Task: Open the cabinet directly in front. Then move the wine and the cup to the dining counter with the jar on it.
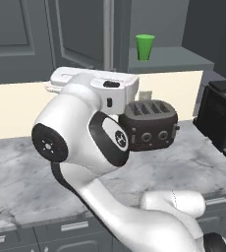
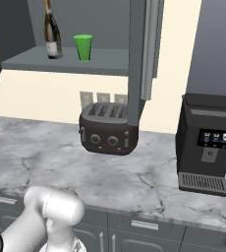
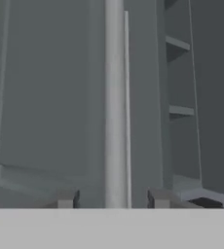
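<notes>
The cabinet [image 2: 105,19] stands with both doors [image 1: 80,29] swung out, and its silver bar handle [image 3: 115,97] runs upright through the hand view. My gripper [image 3: 113,198] is open, with a fingertip on each side of the bar and a gap to both. On the lowest shelf [image 2: 66,61] the dark wine bottle [image 2: 51,32] stands upright with the green cup [image 2: 83,47] just to its right. The cup [image 1: 145,47] also shows past one door's edge. More shelves [image 3: 179,78] show inside. The dining counter and the jar are out of view.
A black toaster [image 2: 107,129] sits on the marble counter [image 2: 36,147] below the cabinet, in front of the wall sockets. A black coffee machine [image 2: 206,142] stands at the counter's right. One open door's edge [image 2: 137,54] juts out above the toaster. Grey drawers [image 1: 70,229] line the front.
</notes>
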### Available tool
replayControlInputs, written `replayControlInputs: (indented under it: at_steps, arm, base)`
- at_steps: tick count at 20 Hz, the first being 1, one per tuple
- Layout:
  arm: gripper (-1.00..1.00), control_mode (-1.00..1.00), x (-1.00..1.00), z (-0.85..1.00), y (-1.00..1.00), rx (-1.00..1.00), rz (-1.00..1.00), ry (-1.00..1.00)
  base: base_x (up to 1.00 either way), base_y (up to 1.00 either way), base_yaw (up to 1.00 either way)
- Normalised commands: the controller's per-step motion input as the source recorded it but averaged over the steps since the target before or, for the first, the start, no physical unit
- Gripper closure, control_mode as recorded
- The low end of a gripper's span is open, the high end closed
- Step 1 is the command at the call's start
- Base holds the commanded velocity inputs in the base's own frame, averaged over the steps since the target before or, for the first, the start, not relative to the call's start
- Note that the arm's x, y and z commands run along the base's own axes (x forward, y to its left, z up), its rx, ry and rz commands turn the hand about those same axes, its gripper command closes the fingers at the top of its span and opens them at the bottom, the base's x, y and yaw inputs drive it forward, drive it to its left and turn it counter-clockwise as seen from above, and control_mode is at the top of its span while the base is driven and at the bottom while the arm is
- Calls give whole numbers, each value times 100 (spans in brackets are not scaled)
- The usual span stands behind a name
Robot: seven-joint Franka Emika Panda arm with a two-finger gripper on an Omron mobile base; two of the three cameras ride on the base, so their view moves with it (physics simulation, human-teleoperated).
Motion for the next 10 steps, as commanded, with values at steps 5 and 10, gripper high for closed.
replayControlInputs:
  at_steps: [5, 10]
  arm:
    - [-100, -100, -100, -7, -25, 12, 0, -8]
    - [-100, -100, -42, 0, -97, 28, 24, 0]
  base:
    - [0, 0, 0]
    - [0, 0, 0]
